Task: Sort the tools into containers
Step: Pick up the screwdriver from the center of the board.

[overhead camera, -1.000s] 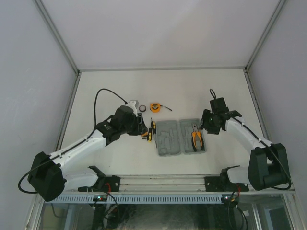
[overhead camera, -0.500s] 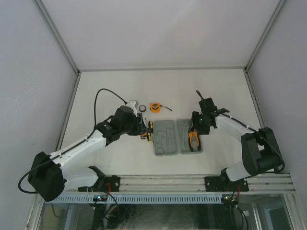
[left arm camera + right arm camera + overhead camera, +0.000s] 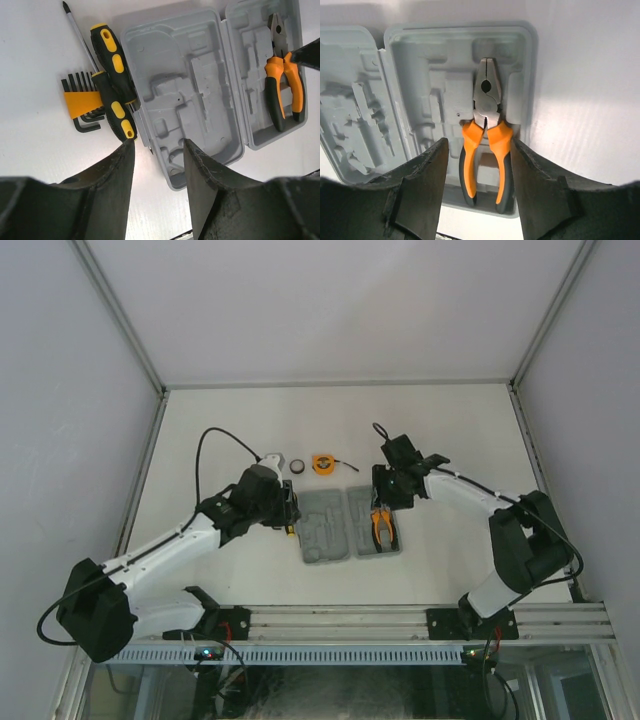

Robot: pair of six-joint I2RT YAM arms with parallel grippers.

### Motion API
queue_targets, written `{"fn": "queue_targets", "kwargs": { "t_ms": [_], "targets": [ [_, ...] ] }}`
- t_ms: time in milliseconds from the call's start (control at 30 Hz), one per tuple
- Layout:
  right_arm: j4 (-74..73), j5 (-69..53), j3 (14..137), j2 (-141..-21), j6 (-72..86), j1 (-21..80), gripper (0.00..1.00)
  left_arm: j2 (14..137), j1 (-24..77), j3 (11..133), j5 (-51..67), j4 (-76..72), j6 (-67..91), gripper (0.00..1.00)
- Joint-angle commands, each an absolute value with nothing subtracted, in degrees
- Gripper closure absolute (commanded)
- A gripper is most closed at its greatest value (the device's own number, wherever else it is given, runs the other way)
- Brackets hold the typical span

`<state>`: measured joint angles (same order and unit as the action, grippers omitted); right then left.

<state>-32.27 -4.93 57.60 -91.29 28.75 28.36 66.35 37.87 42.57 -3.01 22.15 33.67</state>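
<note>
Gripping: nothing; left gripper (image 3: 156, 145) and right gripper (image 3: 479, 142) both have jaws spread.
Below right gripper: pliers (image 3: 485, 125) lying in the case (image 3: 190, 100), right half.
Changed: case slid left, now just beside the screwdrivers (image 3: 112, 60).
Meaning: one tool sorted; others likely easier to load.

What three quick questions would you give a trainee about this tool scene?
1. True or false: the pliers lie inside the grey case.
2. How many screwdrivers lie beside the case?
3. Which lies on the table beyond the case? A tape measure, B hammer, C saw.
Key: 1 true; 2 two; 3 A.
</note>
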Motion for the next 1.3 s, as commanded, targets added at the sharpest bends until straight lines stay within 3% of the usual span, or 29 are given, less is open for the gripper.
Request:
{"fn": "queue_targets", "kwargs": {
  "t_ms": [0, 367, 900, 1267],
  "targets": [
    [-35.8, 5.7, 60.5, -85.4, 25.4, 29.8, 0.48, 65.5, 37.9, 42.5, -5.1, 22.4, 32.1, 0.52],
    [-46.2, 10.8, 59.8, -83.7, 27.1, 37.5, 0.7, 69.7, 38.6, 43.9, -3.1, 20.8, 31.4, 0.6],
    [-41.5, 2.3, 55.0, -84.6, 28.2, 34.9, 0.77, 75.4, 38.8, 44.9, -3.7, 20.2, 30.4, 0.64],
    [-42.4, 5.1, 55.0, -86.5, 27.7, 34.1, 0.8, 77.1, 38.8, 44.0, -2.9, 18.8, 30.7, 0.64]
  ]
}}
